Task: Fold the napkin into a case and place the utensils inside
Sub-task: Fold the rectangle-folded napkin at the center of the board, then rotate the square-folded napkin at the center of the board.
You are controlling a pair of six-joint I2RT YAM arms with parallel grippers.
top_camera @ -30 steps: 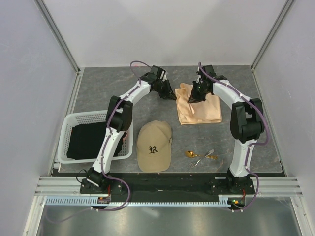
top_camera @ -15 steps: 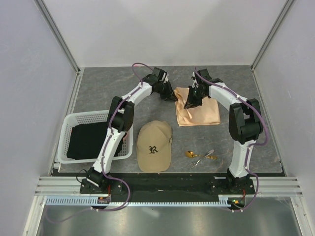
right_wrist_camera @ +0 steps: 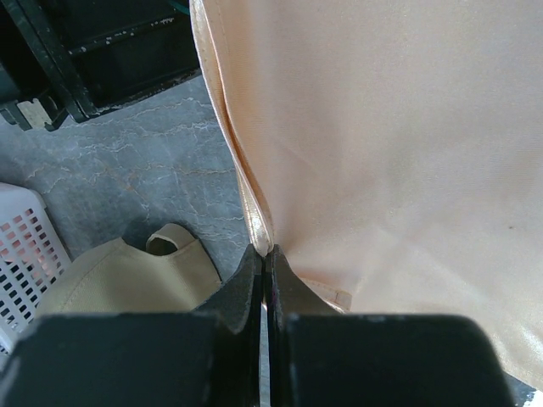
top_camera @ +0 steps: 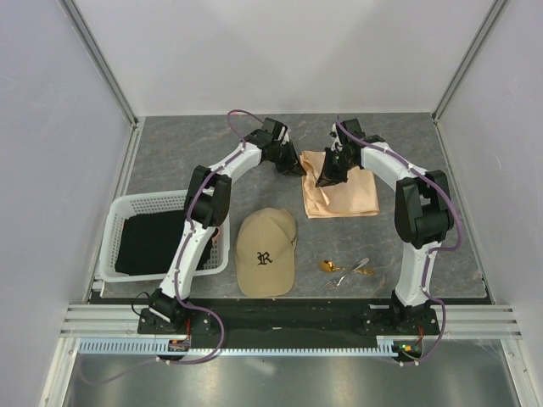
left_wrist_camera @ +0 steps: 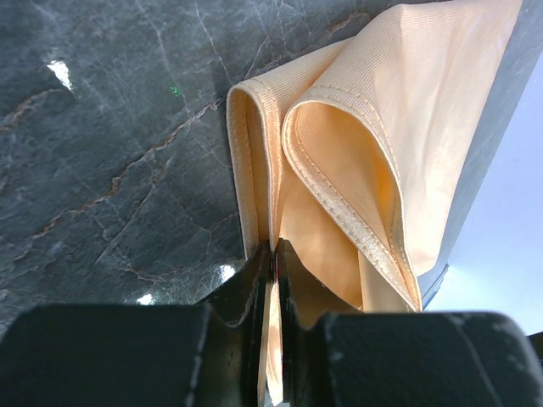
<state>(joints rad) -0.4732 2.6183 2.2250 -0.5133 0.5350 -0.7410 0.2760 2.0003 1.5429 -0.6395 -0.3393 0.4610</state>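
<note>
Left gripper [left_wrist_camera: 273,254] and right gripper [right_wrist_camera: 265,254] each clamp an edge of the thin peach-orange cloth napkin [top_camera: 349,197], which lies partly folded on the grey stone-patterned table [top_camera: 195,148].

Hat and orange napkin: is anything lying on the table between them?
No. In the top view, only bare grey table shows between the hat and the napkin.
</note>
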